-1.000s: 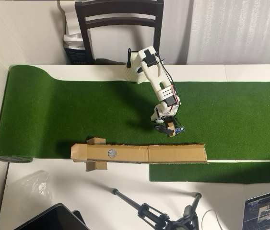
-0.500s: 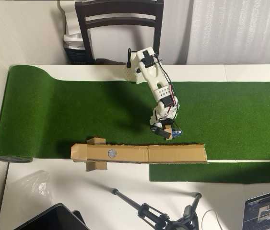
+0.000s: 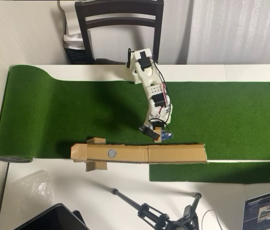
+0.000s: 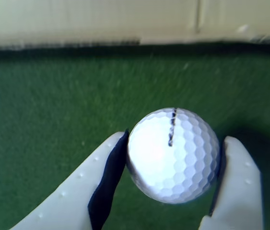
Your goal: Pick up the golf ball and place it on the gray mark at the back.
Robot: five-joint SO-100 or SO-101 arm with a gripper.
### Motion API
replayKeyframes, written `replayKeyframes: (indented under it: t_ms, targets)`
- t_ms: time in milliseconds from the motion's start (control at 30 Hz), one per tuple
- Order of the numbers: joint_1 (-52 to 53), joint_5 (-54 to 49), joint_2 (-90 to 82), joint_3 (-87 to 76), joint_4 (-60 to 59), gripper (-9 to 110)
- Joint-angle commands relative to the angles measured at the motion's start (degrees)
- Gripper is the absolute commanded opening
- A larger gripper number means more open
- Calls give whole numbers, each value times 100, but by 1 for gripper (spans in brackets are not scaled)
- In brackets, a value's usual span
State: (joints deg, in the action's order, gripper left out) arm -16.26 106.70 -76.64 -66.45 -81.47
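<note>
Since a second ago: arm swung toward the overhead view's left and nearer the cardboard strip [image 3: 139, 154]; strip and gray mark [image 3: 111, 153] unchanged.
Golf ball [image 4: 173, 154]: clear in the wrist view, white and dimpled with a short dark line on top; held above the green turf [image 4: 53, 105]; hidden under the arm in the overhead view.
Hard to make out: turf and strip edge blurred in the wrist view; both fingers cut off by the bottom edge.
Gripper [image 4: 173, 160]: jaws closed to ball width, one finger [image 4: 77, 196] pressing each side of the ball.
Position: gripper [image 3: 155, 134] just short of the strip, well right of the gray mark in the overhead view.
</note>
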Motion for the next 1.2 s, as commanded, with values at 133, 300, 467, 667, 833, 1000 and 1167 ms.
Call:
replayKeyframes:
  t_ms: [133,300,467,667,833,1000,1167]
  targets:
    - [633,-615,-615,1503,-9,30]
    - [976,-993,-606,1784,79,30]
    - [1318,-1327,-510,2083,132,30]
    - [1784,-1696,-510,2065,659,30]
    - [2101,-1696,-255,2083,1020,30]
    - [2347,-1687,255,2118,1723,30]
    - [2399,-1670,580,2118,2268,30]
